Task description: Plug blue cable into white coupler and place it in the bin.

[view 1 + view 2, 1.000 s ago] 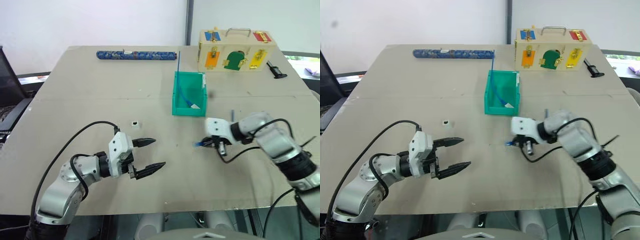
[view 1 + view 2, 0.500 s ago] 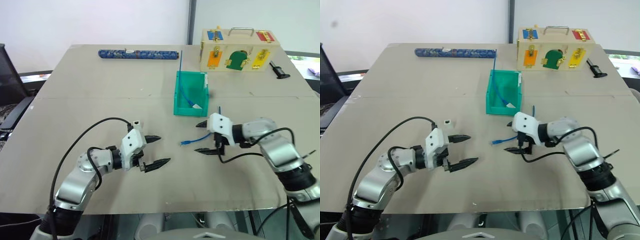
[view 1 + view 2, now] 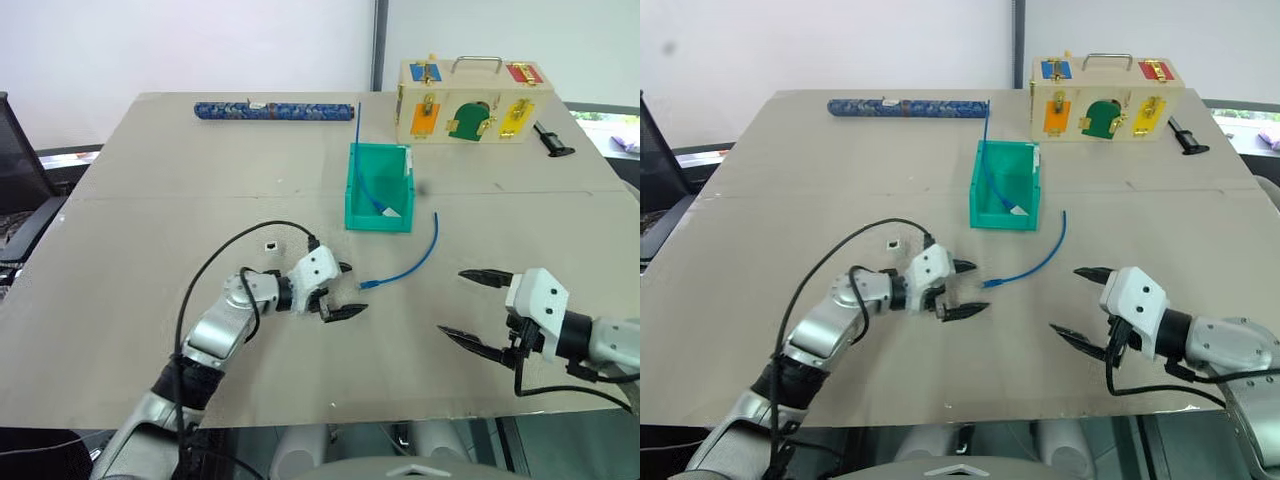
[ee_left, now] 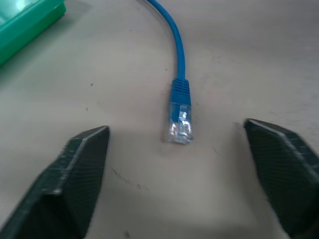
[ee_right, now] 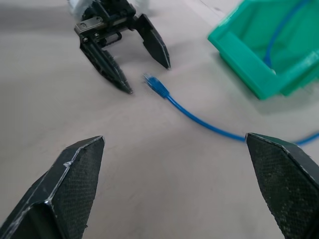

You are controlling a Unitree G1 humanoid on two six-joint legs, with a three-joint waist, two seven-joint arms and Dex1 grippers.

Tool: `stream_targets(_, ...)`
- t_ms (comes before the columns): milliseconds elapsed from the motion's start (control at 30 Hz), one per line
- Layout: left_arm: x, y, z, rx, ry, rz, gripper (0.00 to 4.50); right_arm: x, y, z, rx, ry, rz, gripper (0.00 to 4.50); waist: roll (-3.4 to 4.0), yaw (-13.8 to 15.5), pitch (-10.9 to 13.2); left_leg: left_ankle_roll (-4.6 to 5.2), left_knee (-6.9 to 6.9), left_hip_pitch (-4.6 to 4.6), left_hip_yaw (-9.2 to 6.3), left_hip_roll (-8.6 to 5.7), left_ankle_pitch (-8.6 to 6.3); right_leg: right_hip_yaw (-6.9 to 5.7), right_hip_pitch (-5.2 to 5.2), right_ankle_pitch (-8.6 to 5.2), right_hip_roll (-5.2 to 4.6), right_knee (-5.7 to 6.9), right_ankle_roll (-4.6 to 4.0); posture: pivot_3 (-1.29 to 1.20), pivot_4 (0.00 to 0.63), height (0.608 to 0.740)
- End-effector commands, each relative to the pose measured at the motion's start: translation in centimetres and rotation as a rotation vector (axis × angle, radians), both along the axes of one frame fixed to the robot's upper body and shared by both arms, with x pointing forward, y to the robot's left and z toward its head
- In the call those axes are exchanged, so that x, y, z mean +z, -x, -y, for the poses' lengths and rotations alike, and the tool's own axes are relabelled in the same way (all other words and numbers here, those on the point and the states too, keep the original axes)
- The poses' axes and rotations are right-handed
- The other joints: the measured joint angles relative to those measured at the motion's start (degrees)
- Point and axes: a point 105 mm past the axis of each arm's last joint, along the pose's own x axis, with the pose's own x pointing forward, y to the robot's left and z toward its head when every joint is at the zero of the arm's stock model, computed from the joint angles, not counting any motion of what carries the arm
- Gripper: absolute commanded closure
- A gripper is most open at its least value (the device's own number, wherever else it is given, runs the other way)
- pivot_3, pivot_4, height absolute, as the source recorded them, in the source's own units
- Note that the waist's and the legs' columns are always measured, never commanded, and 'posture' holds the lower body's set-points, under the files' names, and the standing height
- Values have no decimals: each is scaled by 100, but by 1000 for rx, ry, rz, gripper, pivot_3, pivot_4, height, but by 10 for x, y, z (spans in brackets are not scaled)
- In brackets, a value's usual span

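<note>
On the beige table (image 3: 150, 200), seen from the head cameras, the thin bright-blue network cable (image 3: 415, 258) lies loose in a curve just in front of the small teal-green plastic bin (image 3: 379, 220), held by nothing. Its clear plug end points at the left end effector (image 3: 341, 291), whose black fingers stand apart just short of it. The tiny white plastic coupler cube (image 3: 271, 244) sits by itself behind the left arm, well apart from the plug. The right end effector (image 3: 468, 306) hovers nearer the table's front edge, fingers spread wide and empty. Another blue cable already rests inside the bin.

From the left wrist, the plug (image 4: 179, 123) lies flat between the two parted fingertips (image 4: 84, 152), untouched.

From the right wrist, that arm's own fingers (image 5: 75, 174) gape over bare table, with the cable and bin beyond.

My judgement: nothing is joined yet; grasping the plug, mating it with the coupler and binning the pair all remain.
</note>
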Motion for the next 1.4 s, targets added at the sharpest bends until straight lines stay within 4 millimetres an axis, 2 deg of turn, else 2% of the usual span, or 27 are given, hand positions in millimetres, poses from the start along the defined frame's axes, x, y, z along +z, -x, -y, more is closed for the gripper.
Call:
stream_targets(33,-5,0,10,-76,-14,15,2210,4,6,-1,-69,-17,10,0,0,12,-4,0,0,0,2,-1,0,2,0,0,-2,-1,0,0,150,740)
stream_targets(200,-6,-2,14,-123,-15,12,4430,-7,15,-2,-154,-84,-82,0,-3,27,-6,0,0,-3,1,-4,0,3,0,0,-3,-3,0,0,150,740)
stream_targets(233,-4,0,14,-140,-3,10,4430,-9,15,-4,-177,-111,-101,0,-3,27,-6,0,0,-2,-1,-3,0,2,1,0,-3,-3,0,0,150,740)
stream_targets(333,18,8,18,-203,121,24,4430,-15,10,-9,-276,-247,-197,0,-2,-10,-7,0,0,-2,-4,0,0,0,1,-1,-1,-2,0,0,150,740)
stream_targets(433,55,9,27,-238,283,103,4430,-16,-1,-20,-353,-454,-301,0,-14,-13,-5,0,1,-2,-2,3,0,2,0,0,-1,-2,-1,0,150,740)
stream_targets(467,65,10,29,-246,315,139,4475,-13,-5,-26,-356,-523,-322,259,-10,-9,-6,0,1,-3,-7,11,0,-4,0,0,2,-2,-1,0,150,740)
stream_targets(500,73,10,30,-252,336,184,4500,-7,-8,-34,-340,-588,-333,661,-8,-9,-7,0,3,-4,-8,17,0,-5,0,0,2,-2,-2,0,150,740)
stream_targets(567,90,8,32,-251,370,290,4500,9,-18,-47,-318,-715,-333,954,-2,-9,-11,0,2,-2,-5,18,0,-2,0,0,0,-1,-2,0,150,740)
stream_targets(667,108,8,33,-248,393,427,4500,35,-36,-63,-272,-883,-336,954,3,-17,-13,0,-1,-5,-7,2,0,0,-2,1,1,-3,-3,0,150,740)
stream_targets(767,112,9,32,-248,391,483,4500,52,-45,-68,-236,-974,-355,954,4,-32,-13,0,-1,-1,-5,1,0,4,-2,2,1,0,-3,0,150,740)
stream_targets(900,117,10,31,-244,393,530,4500,63,-50,-71,-189,-1013,-392,954,4,-25,-13,1,-3,-7,-12,-2,0,-1,-2,1,1,-1,-3,0,150,740)
stream_targets(967,119,10,31,-240,397,543,4500,63,-51,-73,-180,-997,-411,954,5,-36,-13,1,-4,-6,-9,-3,0,2,-2,1,0,-2,-3,0,150,740)
stream_targets(1000,120,10,32,-235,399,550,4500,63,-51,-74,-177,-991,-423,1468,5,-38,-12,1,-5,-6,-8,-3,0,3,-2,1,0,-2,-3,0,150,740)
stream_targets(1033,121,10,32,-231,399,556,4500,62,-52,-74,-176,-987,-434,1678,5,-37,-12,1,-5,-6,-8,-3,0,3,-2,1,1,-2,-2,0,150,740)
stream_targets(1333,121,12,31,-220,395,560,4500,62,-55,-71,-181,-957,-458,1678,5,-46,-12,2,-5,-5,-8,-2,1,4,-2,1,3,0,-2,0,150,740)
stream_targets(1367,121,13,31,-220,393,560,4500,62,-56,-71,-184,-957,-459,2276,5,-46,-12,2,-5,-5,-8,-2,1,4,-2,1,3,0,-2,0,150,740)
stream_targets(1400,120,13,32,-221,391,559,4500,62,-57,-71,-186,-957,-460,2629,5,-46,-12,2,-5,-5,-8,-1,1,3,-2,1,4,0,-2,0,150,740)
